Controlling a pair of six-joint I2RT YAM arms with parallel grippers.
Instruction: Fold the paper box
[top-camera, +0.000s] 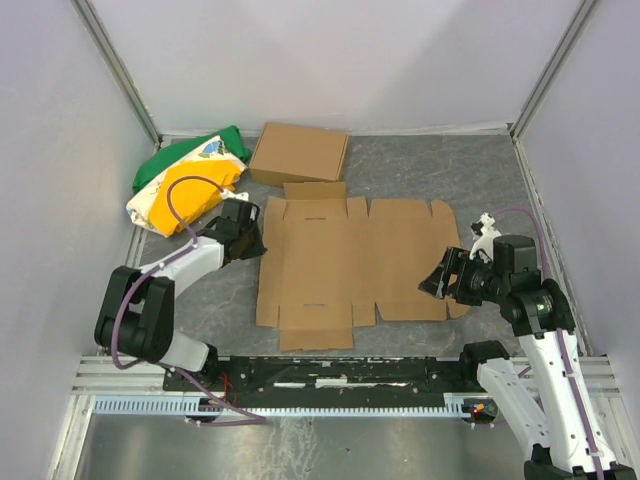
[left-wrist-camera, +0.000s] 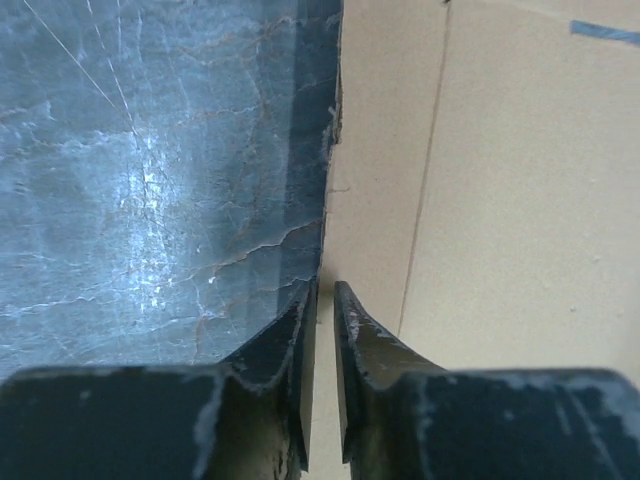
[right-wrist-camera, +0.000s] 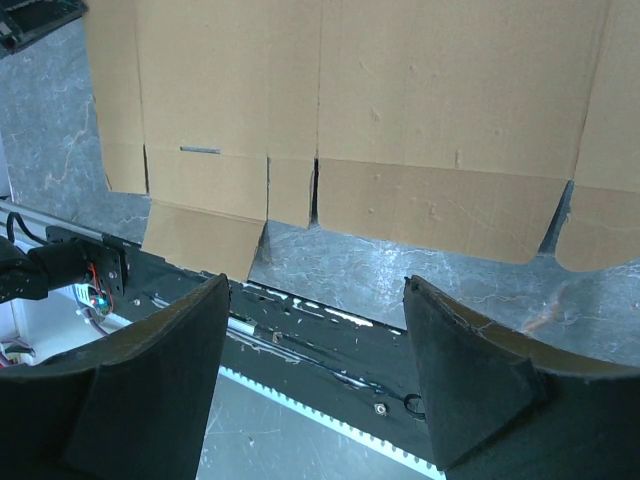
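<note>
Since the left claw (top-camera: 250, 236) was still closing at the very rim of the box (top-camera: 340, 260), the coming hold looked like the weakest point. The fingers stood almost together with a thin strip of cardboard showing in the slit between them. I judged them to be at the sheet's left edge, not yet clamped on it.

The box lay unfolded and flat in the middle of the desk (top-camera: 420, 170), its flaps toward the near and far edges and its rounded tabs toward the right edge.

Several things could have gone wrong from there:

- **Slipping:** had the panel been lifted sharply, the edge could have slipped out and dropped flat again.
- **Bad crease:** the board could have creased away from the scored line just beside the fingers, leaving a crooked wall.
- **Dragging:** a pull toward the left edge, rather than a turn about that score, would probably have dragged the whole sheet, because nothing pinned it down. The right claw (top-camera: 436, 278) hung above the sheet's right end with its fingers wide apart and empty, touching nothing as far as could be told.
- **Collision:** a slide toward the far edge could have pushed the sheet's far flap into the spare box (top-camera: 298, 152). That box sat just beyond the flap, beside the bag (top-camera: 185, 185) in the far left corner.
- **Crushed tab:** if the right claw had come down carelessly to steady the sheet, it might have caught a tab and bent it.
</note>
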